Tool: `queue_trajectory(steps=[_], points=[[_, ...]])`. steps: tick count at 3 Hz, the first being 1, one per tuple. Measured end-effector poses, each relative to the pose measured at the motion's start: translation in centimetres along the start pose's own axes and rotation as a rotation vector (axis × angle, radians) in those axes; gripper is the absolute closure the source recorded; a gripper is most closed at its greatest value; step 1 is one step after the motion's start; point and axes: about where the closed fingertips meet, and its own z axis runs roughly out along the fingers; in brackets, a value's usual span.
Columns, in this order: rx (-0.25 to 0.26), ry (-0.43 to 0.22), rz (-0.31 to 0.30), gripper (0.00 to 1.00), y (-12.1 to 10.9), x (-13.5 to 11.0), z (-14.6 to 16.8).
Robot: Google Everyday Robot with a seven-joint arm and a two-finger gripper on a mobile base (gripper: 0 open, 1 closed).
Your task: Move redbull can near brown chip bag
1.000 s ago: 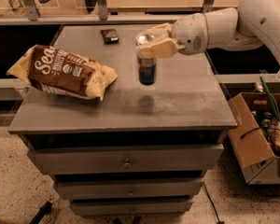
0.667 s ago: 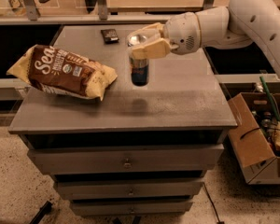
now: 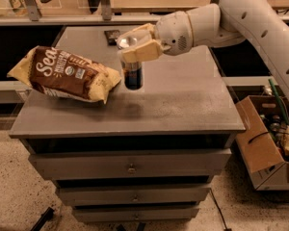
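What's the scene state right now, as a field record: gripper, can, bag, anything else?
gripper: gripper over the middle of the cabinet top, shut on the can's upper part
can: redbull can upright, apparently lifted, with its shadow on the surface below
bag: brown chip bag lying on the left side
can vs bag: close beside the bag's right end; contact unclear
other: small dark object at the back; cardboard box on the floor at right

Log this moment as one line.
end effector over tabletop: shut on redbull can | can: clear of surface, beside brown chip bag
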Motion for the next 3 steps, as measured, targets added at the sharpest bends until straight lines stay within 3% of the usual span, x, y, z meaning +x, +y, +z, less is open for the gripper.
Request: queue_trajectory(steps=[1,3], points=[[-0.009,0.027,0.001,1.00,-0.4,-0.3,1.9],[0.009,0.002,0.069,1.00,-2.5,0.8,3.9]])
